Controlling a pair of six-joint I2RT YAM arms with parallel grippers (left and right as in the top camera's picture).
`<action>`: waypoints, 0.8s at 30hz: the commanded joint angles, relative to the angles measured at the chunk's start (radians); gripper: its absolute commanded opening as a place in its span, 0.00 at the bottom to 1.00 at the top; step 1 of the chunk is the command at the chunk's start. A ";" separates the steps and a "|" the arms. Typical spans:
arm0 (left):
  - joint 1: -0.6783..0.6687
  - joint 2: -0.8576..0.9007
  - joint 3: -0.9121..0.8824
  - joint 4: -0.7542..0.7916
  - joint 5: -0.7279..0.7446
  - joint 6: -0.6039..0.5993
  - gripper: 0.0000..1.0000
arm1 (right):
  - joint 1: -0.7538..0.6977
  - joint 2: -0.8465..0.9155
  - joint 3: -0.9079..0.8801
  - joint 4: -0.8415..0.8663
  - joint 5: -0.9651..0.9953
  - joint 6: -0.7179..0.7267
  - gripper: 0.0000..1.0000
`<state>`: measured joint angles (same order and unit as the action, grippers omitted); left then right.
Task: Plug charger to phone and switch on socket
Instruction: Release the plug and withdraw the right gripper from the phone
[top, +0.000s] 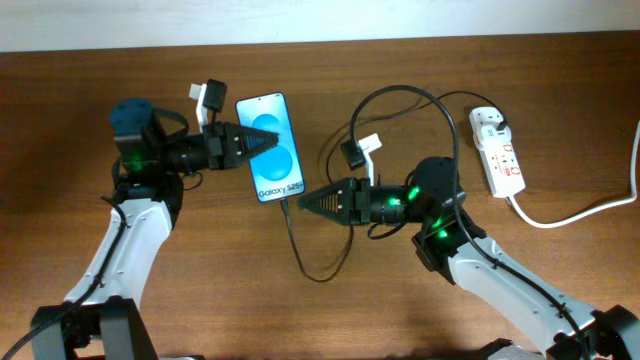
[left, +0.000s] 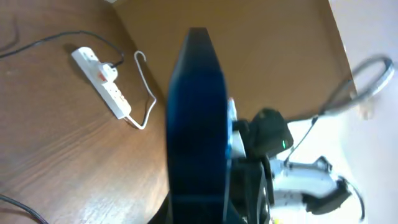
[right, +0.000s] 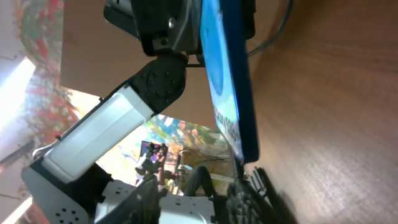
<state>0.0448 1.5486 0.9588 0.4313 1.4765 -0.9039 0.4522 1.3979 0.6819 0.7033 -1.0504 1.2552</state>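
The phone (top: 275, 165) has its blue screen facing up at the table's middle left. My left gripper (top: 262, 143) is shut on its upper half; the left wrist view shows the phone (left: 196, 124) edge-on between the jaws (left: 199, 214). The charger's black cable (top: 295, 245) runs from the phone's bottom edge and loops across the table. Its white adapter (top: 490, 122) sits in the socket (top: 503, 158) at the right. My right gripper (top: 303, 198) is open at the phone's bottom edge. In the right wrist view its fingers (right: 199, 193) straddle the cable tip (right: 235, 158) under the phone (right: 221, 81).
The socket's thick white cord (top: 570, 215) runs off to the right edge. The socket (left: 118, 96) with its adapter (left: 111, 71) also shows in the left wrist view. A black cable loop (top: 400, 92) arcs above my right arm.
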 joint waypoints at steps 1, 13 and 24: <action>0.004 -0.009 -0.008 0.032 0.098 0.148 0.00 | -0.063 -0.004 0.021 -0.021 -0.037 -0.061 0.41; -0.016 -0.008 -0.008 -0.125 -0.110 0.150 0.00 | -0.231 -0.004 0.021 -0.804 0.313 -0.667 0.51; -0.169 0.132 -0.008 -0.628 -0.560 0.358 0.02 | -0.231 -0.004 0.021 -1.142 0.493 -0.755 0.51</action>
<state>-0.0769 1.6005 0.9394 -0.2272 0.9382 -0.6655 0.2249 1.3983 0.7029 -0.3843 -0.6250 0.5430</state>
